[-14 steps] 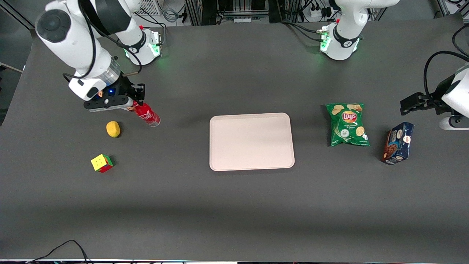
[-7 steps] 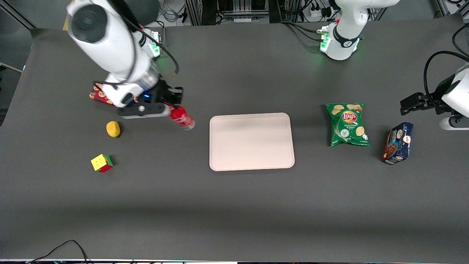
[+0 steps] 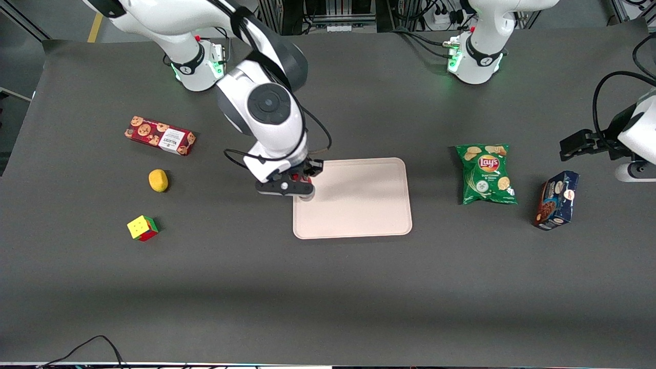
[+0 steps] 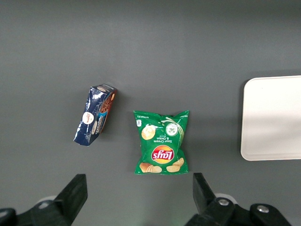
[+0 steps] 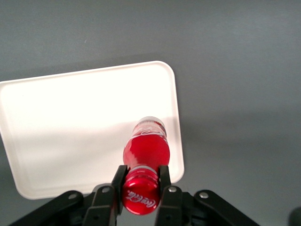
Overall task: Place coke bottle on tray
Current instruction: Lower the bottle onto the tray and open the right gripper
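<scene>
gripper [image 5: 141, 181] clamped on coke bottle [image 5: 146, 149] neck | hanging over tray [image 5: 70, 122] edge | front view: arm hides bottle mostly

Dark grey matte table [image 3: 328, 287], cable-strewn metal racking [image 3: 328, 13] along its edge, perhaps concrete floor.

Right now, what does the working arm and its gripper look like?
The working arm is glossy white with rounded segments, a dark grey round joint cap and black cables looping alongside it. Its gripper, above the tray's edge, is black with silver screws and short black jaws. The base shows green lights.
</scene>
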Robot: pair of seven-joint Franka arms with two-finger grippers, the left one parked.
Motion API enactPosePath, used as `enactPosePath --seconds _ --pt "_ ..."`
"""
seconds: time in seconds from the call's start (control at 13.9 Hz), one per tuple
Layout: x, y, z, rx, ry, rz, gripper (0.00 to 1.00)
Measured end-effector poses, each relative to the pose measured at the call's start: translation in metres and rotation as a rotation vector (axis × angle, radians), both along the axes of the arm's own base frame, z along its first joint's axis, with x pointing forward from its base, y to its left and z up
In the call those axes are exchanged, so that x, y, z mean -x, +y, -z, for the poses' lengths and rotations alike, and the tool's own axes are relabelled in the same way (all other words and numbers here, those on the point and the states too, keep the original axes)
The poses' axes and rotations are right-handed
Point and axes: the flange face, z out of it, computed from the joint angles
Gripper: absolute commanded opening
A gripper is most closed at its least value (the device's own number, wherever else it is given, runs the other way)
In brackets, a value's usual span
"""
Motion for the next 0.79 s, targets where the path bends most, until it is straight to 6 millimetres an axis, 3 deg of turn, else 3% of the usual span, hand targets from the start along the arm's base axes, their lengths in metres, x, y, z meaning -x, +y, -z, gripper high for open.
enactPosePath --seconds 0.29,0.65,0.72,0.79 --pt "0.001 0.023 0.049 0.008 -0.014 0.016 0.0" --pt "-0.003 0.023 0.072 -0.005 -0.018 0.02 0.0" --pt "-0.003 0.021 0.074 -0.003 -0.016 0.021 0.14" --pt "-0.003 0.02 0.075 -0.001 -0.014 0.023 0.45"
